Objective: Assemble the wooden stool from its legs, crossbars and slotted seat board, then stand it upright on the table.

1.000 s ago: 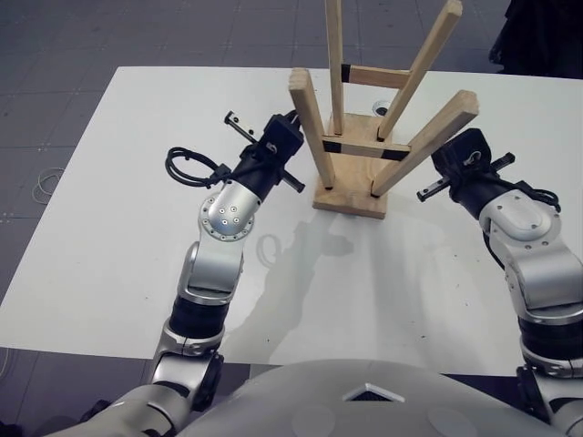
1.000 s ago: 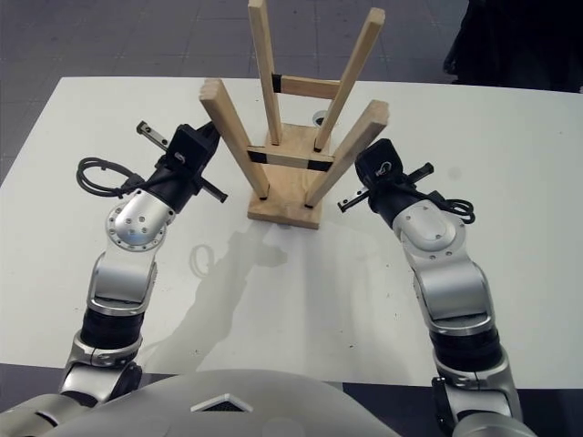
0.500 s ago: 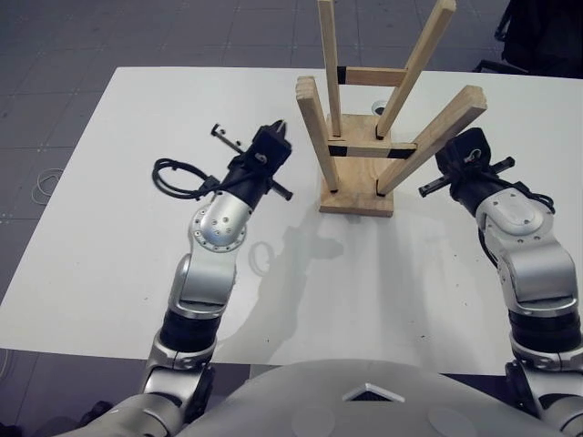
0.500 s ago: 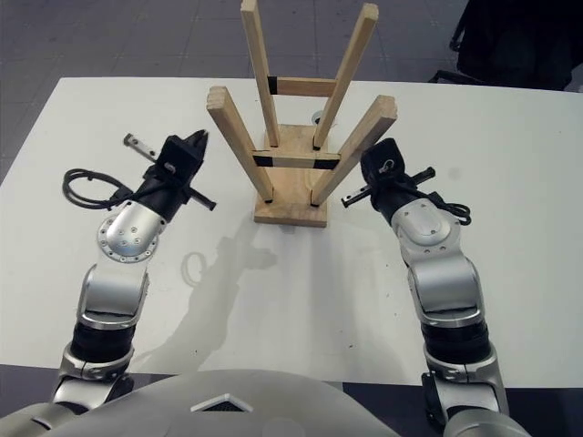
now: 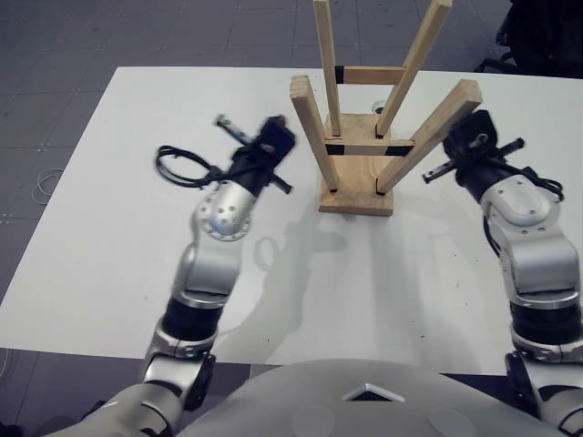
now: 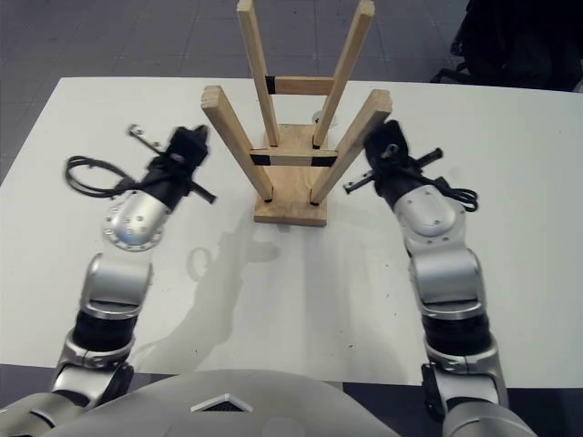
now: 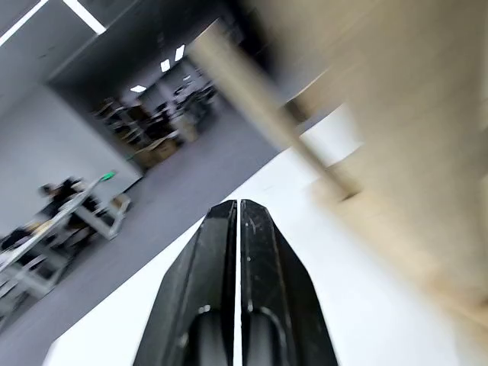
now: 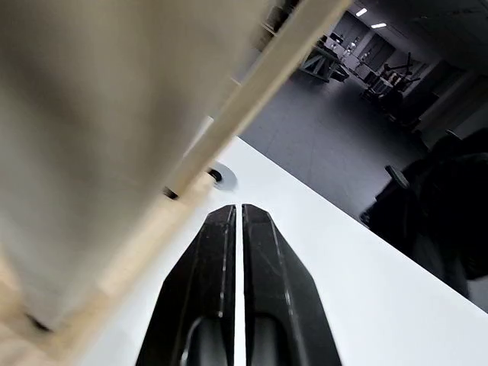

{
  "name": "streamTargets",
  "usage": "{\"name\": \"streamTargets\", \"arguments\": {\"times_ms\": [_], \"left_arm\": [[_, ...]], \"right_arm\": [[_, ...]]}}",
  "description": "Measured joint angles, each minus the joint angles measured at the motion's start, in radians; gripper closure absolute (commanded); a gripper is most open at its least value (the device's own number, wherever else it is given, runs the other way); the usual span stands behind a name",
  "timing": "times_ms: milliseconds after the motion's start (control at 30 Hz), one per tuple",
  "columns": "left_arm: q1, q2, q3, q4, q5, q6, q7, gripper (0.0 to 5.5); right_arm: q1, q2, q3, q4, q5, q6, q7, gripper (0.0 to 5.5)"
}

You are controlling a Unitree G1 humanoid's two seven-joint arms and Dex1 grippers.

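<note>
The wooden stool [image 5: 360, 173] rests upside down on its seat board [image 5: 353, 198] at the back middle of the white table [image 5: 109, 237]. Its legs splay upward, joined by crossbars [image 5: 369, 147] with black bands. My left gripper [image 5: 276, 135] hovers just left of the near left leg [image 5: 311, 127], fingers shut with nothing between them, as the left wrist view [image 7: 238, 217] shows. My right gripper [image 5: 473, 127] is shut and empty beside the near right leg [image 5: 428, 132], its black fingers [image 8: 255, 252] pressed together in the right wrist view.
A black cable loop [image 5: 178, 167] hangs off my left forearm. A small round hole [image 5: 380, 104] shows in the tabletop behind the stool. Open table surface lies in front of the stool and on both sides.
My left gripper moved back toward the stool's near left leg. My right gripper rose slightly along the near right leg. The stool shifted slightly to the right and turned a little.
</note>
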Motion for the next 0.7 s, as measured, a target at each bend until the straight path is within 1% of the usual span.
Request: {"name": "streamTargets", "arguments": {"times_ms": [100, 233, 433, 567, 700], "left_arm": [[-0.078, -0.028, -0.027, 0.003, 0.036, 0.1, 0.003, 5.4], [-0.121, -0.037, -0.047, -0.011, 0.052, 0.127, 0.001, 5.4], [-0.109, -0.037, -0.056, -0.03, 0.054, 0.127, 0.005, 5.4], [-0.068, -0.032, -0.057, -0.04, 0.068, 0.127, 0.01, 5.4], [-0.018, -0.016, -0.056, 0.006, 0.074, 0.129, 0.016, 5.4]], "right_arm": [[-0.039, 0.039, 0.023, 0.008, -0.042, 0.061, -0.041, 5.37], [-0.044, 0.047, 0.024, 0.037, -0.057, 0.079, -0.045, 5.37], [-0.053, 0.048, 0.035, 0.059, -0.059, 0.096, -0.043, 5.37], [-0.109, 0.052, 0.064, 0.08, -0.083, 0.132, -0.043, 5.37], [-0.16, 0.091, 0.065, 0.08, -0.083, 0.138, -0.043, 5.37]]}}
